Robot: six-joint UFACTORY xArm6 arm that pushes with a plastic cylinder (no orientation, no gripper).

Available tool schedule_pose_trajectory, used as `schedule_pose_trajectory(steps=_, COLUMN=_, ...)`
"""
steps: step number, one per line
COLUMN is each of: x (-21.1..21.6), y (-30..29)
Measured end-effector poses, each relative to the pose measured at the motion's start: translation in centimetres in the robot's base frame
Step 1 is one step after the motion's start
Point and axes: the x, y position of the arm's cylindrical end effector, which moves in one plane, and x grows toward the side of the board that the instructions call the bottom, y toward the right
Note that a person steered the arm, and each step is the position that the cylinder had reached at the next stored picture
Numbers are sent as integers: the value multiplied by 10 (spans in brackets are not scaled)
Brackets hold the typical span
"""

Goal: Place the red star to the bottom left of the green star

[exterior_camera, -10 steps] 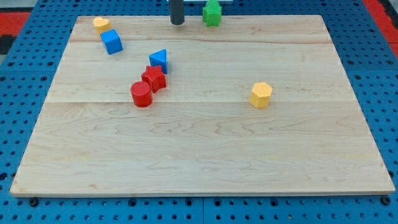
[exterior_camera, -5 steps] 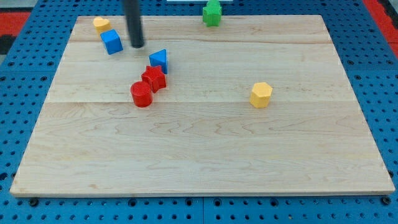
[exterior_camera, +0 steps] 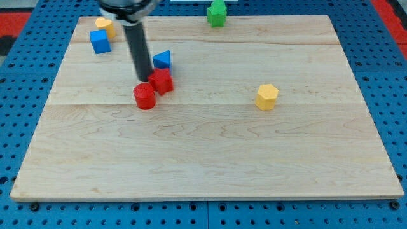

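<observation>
The red star (exterior_camera: 162,81) lies left of the board's middle, touching the red cylinder (exterior_camera: 144,96) at its lower left. The green star (exterior_camera: 217,13) sits at the top edge of the wooden board (exterior_camera: 210,152), far up and right of the red star. My tip (exterior_camera: 143,79) stands just left of the red star and right above the red cylinder, close to or touching both. The rod hides part of the board behind it.
A blue triangle (exterior_camera: 163,60) sits just above the red star. A blue cube (exterior_camera: 99,41) and a yellow block (exterior_camera: 103,25) lie at the top left corner. A yellow hexagon (exterior_camera: 267,97) lies right of the middle.
My tip moved from the top edge down and left, then down to the red star. The blue cube has shifted left. The red star has shifted slightly right.
</observation>
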Motion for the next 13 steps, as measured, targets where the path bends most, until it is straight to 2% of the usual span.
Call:
schedule_pose_trajectory(steps=2, x=45, y=0)
schedule_pose_trajectory(steps=3, x=45, y=64)
schedule_pose_trajectory(steps=4, x=30, y=91)
schedule_pose_trajectory(steps=5, x=-3, y=91)
schedule_pose_trajectory(steps=6, x=17, y=94)
schedule_pose_trajectory(steps=7, x=20, y=49)
schedule_pose_trajectory(steps=8, x=-4, y=45)
schedule_pose_trajectory(steps=10, x=-36, y=85)
schedule_pose_trajectory(steps=13, x=-110, y=92)
